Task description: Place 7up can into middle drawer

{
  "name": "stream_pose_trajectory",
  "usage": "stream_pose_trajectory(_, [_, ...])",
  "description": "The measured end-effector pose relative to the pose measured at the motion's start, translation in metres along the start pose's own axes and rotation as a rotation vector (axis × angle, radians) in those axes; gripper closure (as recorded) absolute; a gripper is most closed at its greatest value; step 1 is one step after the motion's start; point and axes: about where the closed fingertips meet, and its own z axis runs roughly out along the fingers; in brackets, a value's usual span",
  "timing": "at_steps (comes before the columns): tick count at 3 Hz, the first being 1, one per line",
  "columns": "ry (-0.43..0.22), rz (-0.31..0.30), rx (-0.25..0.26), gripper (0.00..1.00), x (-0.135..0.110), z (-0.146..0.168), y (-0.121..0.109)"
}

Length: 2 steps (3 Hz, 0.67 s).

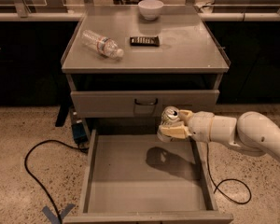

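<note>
- White arm enters from the right edge and reaches left over the open drawer.
- Gripper (171, 124) hangs above the back right part of the middle drawer (126, 186), just below the closed drawer front (107, 103) with its dark curved handle.
- Its tan fingers (173, 131) are clamped on the 7up can (170, 114). The can is held off the floor of the drawer, tilted, with its shiny silver top turned toward the camera.
- The can touches neither the drawer floor nor the walls. A dark shadow (165, 160) lies on the floor beneath it.
- Middle drawer pulled out fully toward the camera, grey, low side walls, flat floor.
- On the cabinet top (191, 50): a clear water bottle (102, 44) lying on its side at the left, a flat black object (144, 41) near the centre, and a white bowl (150, 8) at the back.
- Speckled floor around the cabinet. A black cable (35, 171) loops at the left, another cable (231, 188) at the right, and a blue tape mark (56, 213) sits by the drawer's front left corner.
</note>
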Motion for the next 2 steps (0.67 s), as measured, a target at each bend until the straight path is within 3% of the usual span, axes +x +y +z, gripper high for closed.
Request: stream_pose_trajectory(2, [0.006, 0.000, 0.017, 1.00, 0.0041, 0.0022, 0.0031])
